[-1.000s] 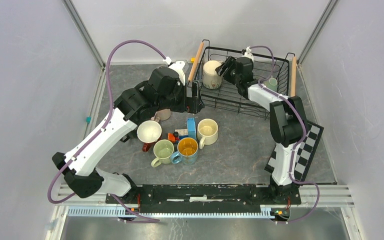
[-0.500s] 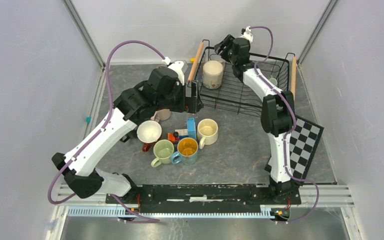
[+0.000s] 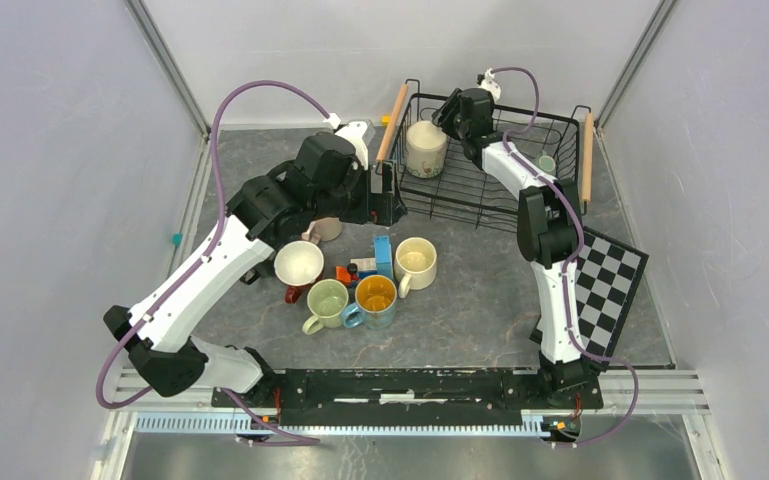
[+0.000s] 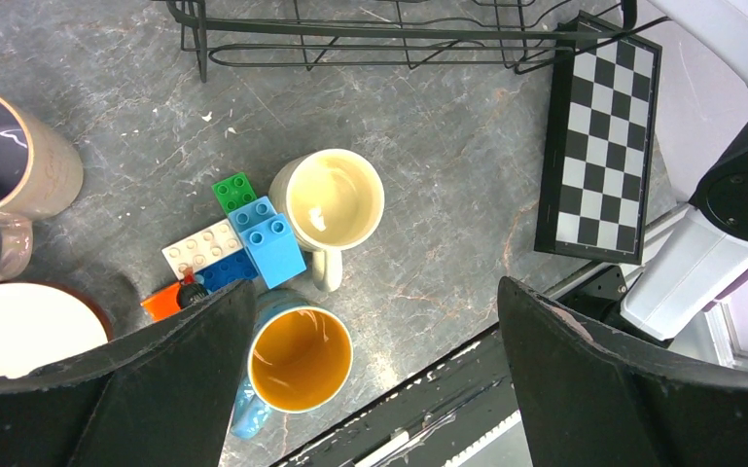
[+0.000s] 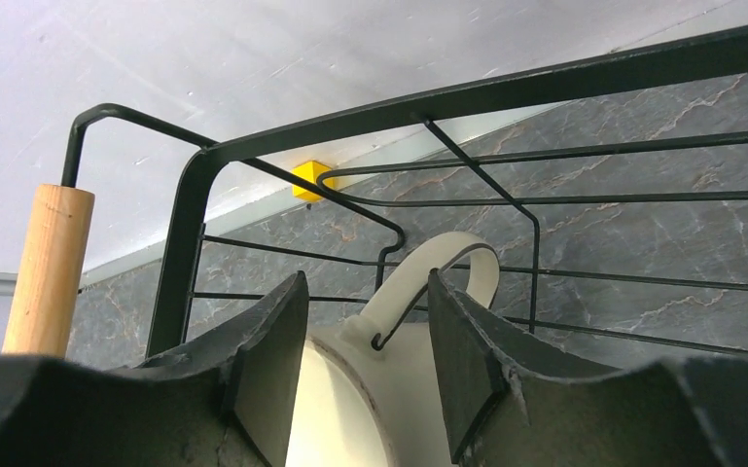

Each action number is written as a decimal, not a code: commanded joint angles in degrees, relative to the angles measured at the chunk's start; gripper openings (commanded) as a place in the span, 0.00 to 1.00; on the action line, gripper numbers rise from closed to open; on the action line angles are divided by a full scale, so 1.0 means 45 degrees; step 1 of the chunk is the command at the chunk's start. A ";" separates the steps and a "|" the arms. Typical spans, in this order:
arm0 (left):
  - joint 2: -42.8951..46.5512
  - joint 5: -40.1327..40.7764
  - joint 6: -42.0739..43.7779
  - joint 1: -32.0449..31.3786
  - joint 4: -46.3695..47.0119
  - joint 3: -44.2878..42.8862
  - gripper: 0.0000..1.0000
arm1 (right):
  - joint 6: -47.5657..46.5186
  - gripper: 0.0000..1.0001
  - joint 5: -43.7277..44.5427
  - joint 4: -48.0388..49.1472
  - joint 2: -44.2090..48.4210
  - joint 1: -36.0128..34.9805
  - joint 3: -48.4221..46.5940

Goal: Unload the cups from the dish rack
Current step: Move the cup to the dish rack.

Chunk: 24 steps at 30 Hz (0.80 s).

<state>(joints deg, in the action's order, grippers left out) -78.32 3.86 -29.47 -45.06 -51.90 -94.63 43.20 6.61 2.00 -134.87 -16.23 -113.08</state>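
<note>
The dish rack stands at the back of the table. A cream cup stands in its left corner, and a pale green cup sits near its right side. My right gripper hangs over the cream cup's back edge. In the right wrist view its open jaws straddle the cup's handle, with a gap showing on both sides. My left gripper is wide open by the rack's front left corner, holding nothing.
Several cups stand on the table in front of the rack: a white one, a pale green one, a blue one with a yellow inside, a cream one and a pink-beige one. Toy blocks lie among them. A checkerboard lies at the right.
My right gripper rose from beside the cream cup, swung to the rack's back edge, came down over the cup's rim, and its jaws narrowed. The left arm stayed still.
</note>
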 commanded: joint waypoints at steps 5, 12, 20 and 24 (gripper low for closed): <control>0.0217 -0.0214 0.0778 0.0072 0.0244 -0.0086 1.00 | -0.0140 0.47 -0.0002 -0.0160 0.0049 0.0025 0.0149; 0.0247 -0.0214 0.0754 0.0072 0.0243 -0.0051 1.00 | -0.0351 0.44 -0.0320 -0.0188 0.0803 0.0030 0.1145; 0.0216 -0.0314 0.0749 0.0082 0.0313 -0.0001 1.00 | -0.0522 0.43 -0.0798 0.0050 0.2086 0.0043 0.2887; 0.0213 -0.0369 0.0730 0.0086 0.0359 0.0051 1.00 | -0.0412 0.43 -0.0825 0.0393 0.2963 0.0053 0.4210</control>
<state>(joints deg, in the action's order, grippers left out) -78.32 3.73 -29.47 -45.06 -51.83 -94.54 42.48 4.01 4.82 -126.34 -15.99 -99.11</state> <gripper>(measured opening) 0.996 0.432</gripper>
